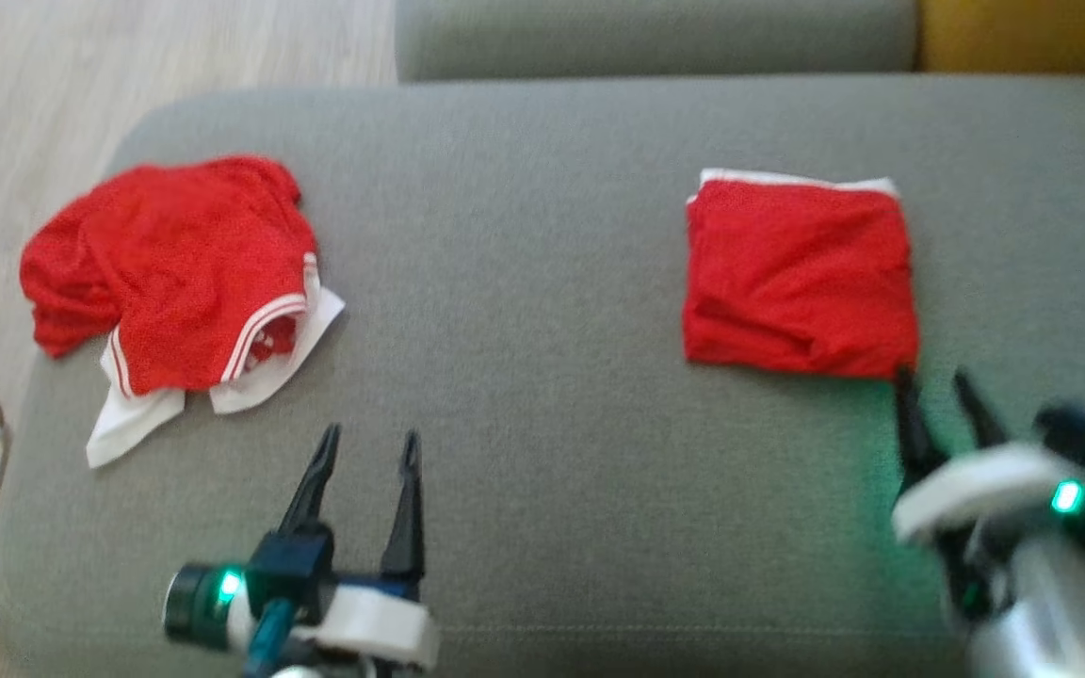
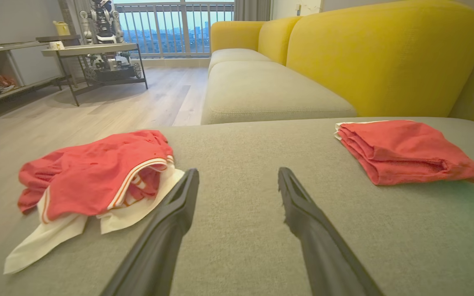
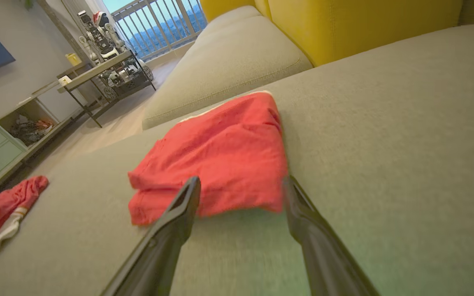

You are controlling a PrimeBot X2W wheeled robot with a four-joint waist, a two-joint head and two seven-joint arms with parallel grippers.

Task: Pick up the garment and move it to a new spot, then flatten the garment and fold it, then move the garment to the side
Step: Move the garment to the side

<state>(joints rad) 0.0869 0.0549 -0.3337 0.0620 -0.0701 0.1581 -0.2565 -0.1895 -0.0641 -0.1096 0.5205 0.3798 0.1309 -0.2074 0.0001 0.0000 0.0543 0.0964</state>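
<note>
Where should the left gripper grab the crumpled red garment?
Probably the white flap jutting from the near edge of the crumpled red garment, approached low from the robot's side: it lies loose on the cushion, facing the open left gripper.

The right gripper [image 1: 931, 377] sits at the near right corner of the folded red garment [image 1: 799, 278]. Its two dark fingers are spread wide with nothing between them. The left fingertip [image 1: 902, 377] meets the cloth's corner, though contact cannot be told. The forearm runs back from the garment toward the robot, pale and blurred, with a green light lit at the wrist. The left gripper [image 1: 370, 435] is well to the left of the folded red garment and nearer the robot. Its fingers are likewise parted wide and empty, pointing away from the robot. Its wrist has a white band and a green light.
</note>
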